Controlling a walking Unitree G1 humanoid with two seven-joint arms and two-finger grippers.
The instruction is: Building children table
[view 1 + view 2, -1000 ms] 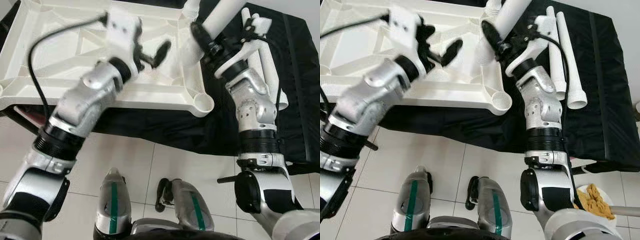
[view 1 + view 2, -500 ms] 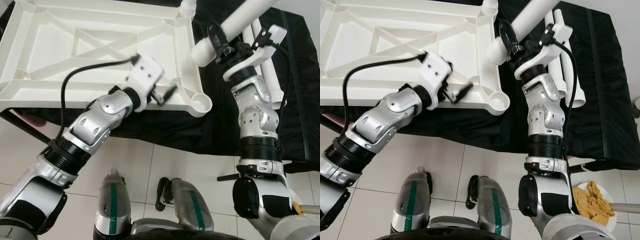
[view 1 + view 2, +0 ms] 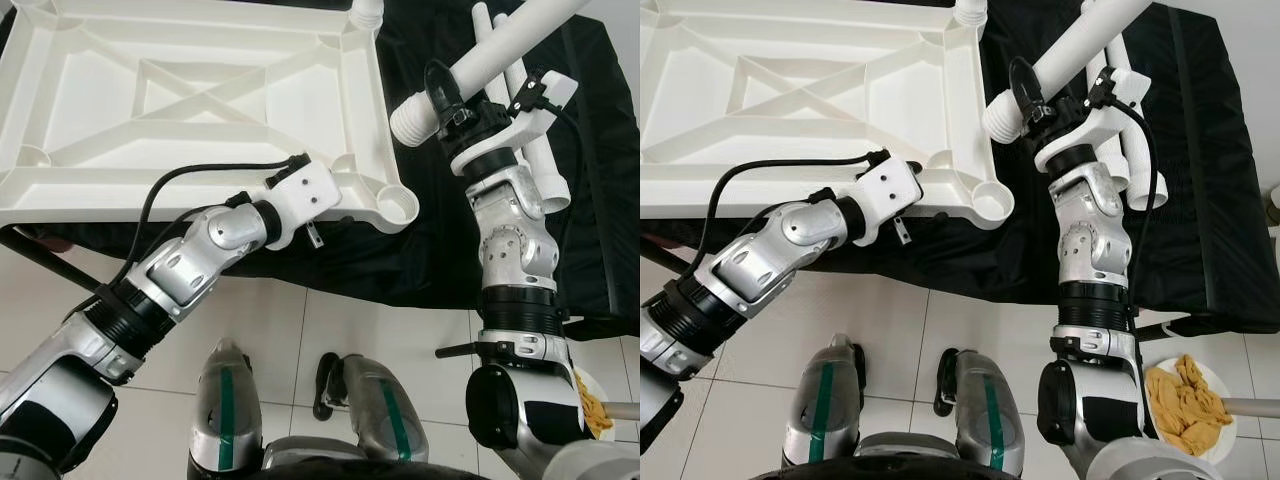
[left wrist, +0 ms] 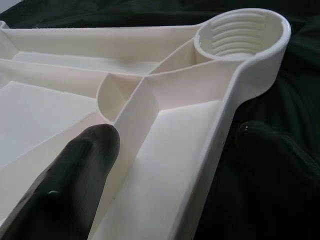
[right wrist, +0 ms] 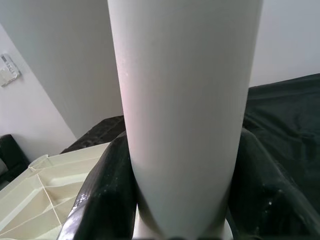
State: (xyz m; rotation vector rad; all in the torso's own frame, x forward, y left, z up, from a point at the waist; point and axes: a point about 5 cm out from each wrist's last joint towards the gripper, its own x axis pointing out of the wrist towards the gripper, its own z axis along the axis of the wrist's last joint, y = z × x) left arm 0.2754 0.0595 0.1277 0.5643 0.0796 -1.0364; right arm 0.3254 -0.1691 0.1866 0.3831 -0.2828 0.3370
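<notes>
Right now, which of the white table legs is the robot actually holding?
The white table leg clamped in the right gripper, tilted up off the black cloth; the other legs lie flat on it.

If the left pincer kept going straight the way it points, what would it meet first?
Probably the threaded corner socket of the white tabletop: the left pincer straddles the tabletop's rim, one finger inside, and the socket lies ahead along it.
</notes>
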